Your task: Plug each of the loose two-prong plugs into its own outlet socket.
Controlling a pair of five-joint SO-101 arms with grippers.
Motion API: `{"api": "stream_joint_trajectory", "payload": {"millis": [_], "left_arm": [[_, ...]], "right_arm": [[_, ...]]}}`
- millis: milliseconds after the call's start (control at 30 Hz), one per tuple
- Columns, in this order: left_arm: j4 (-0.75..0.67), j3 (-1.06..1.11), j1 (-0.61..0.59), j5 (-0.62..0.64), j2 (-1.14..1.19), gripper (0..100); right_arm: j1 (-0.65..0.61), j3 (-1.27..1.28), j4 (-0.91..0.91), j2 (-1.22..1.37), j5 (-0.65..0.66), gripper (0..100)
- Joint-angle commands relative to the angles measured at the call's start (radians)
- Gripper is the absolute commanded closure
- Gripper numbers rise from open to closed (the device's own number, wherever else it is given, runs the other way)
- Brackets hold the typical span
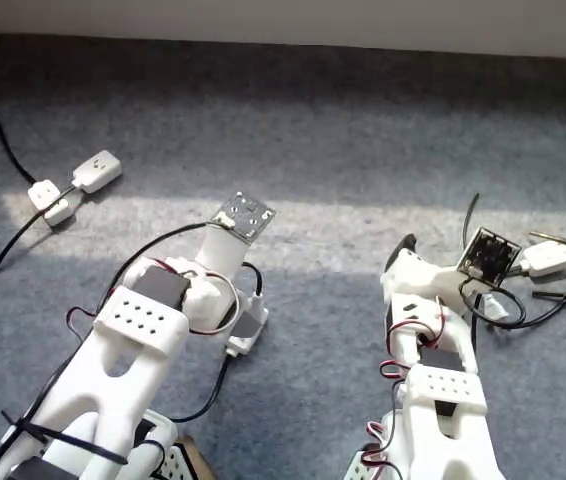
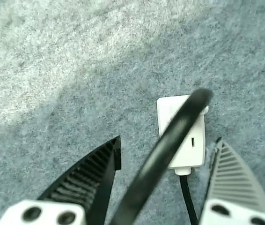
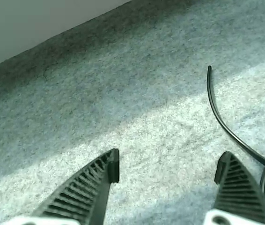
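— How do the two pincers stand?

— The left pincer [image 2: 167, 140] is released, with its two fingers spread partway over the grey carpet [image 2: 53, 70]. The right pincer [image 3: 169, 161] is released as well, and there is only carpet between its fingers.

— And where is the thing for the task?

— A white outlet socket lies flat on the carpet between the fingertips of the left pincer. It is closer to the pale finger [image 2: 231, 183] than to the dark finger [image 2: 90, 178]. The pale tip is just beside the edge of the socket, but I cannot tell if it touches. The socket's own cord [image 2: 188, 201] comes out of the end that faces the pincer. A thick black wire [image 2: 160, 159] crosses in front of the socket and hides part of it.

— What lies farther out?

— Ahead of the right pincer, toward one side, a thin black cable [image 3: 226, 124] curves over the carpet. Beyond that the carpet ends at a pale wall [image 3: 29, 28]. From above, two plugs [image 1: 548, 258] lie near the right pincer, just to the side of its arm, among loops of black cord [image 1: 503, 310].

— And the farthest?

— Well apart from the left pincer, a white block [image 1: 98, 170] and a smaller white piece [image 1: 48, 198] lie close together. I cannot tell if they are joined.
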Motion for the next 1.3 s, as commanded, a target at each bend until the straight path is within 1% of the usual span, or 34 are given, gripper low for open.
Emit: {"api": "stream_joint_trajectory", "payload": {"millis": [0,100,333,567,700,800,833,900,1033,1133,1267], "left_arm": [[-0.071,0.058,0.047,0.068,-0.015,69],[-0.089,0.074,0.107,0.094,0.045,69],[-0.193,0.051,0.136,0.094,0.278,69],[-0.199,0.010,0.127,0.089,0.289,69],[-0.255,0.007,0.127,0.087,0.292,69],[-0.255,0.005,0.128,0.087,0.294,70],[-0.255,0.005,0.128,0.087,0.295,71],[-0.255,0.007,0.127,0.087,0.295,78],[-0.255,0.007,0.117,0.089,0.295,100],[-0.255,0.005,0.107,0.087,0.295,96],[-0.267,-0.061,0.096,0.086,0.289,100]], "right_arm": [[0.005,-0.012,0.002,-0.012,0.011,67.4],[0.004,-0.012,0.002,-0.012,0.011,67.4],[0.004,-0.010,0.002,-0.012,0.011,67.4],[0.004,-0.010,0.002,-0.012,0.011,67.4],[0.004,-0.010,0.002,-0.012,0.012,67.4],[0.005,-0.010,0.002,-0.012,0.012,67.4],[0.005,-0.010,0.002,-0.012,0.012,67.4],[0.005,-0.010,0.002,-0.012,0.012,67.4],[0.005,-0.010,0.002,-0.012,0.012,67.4],[0.005,-0.010,0.002,-0.012,0.012,67.4],[0.004,-0.010,0.002,-0.012,0.012,67.4]]}}
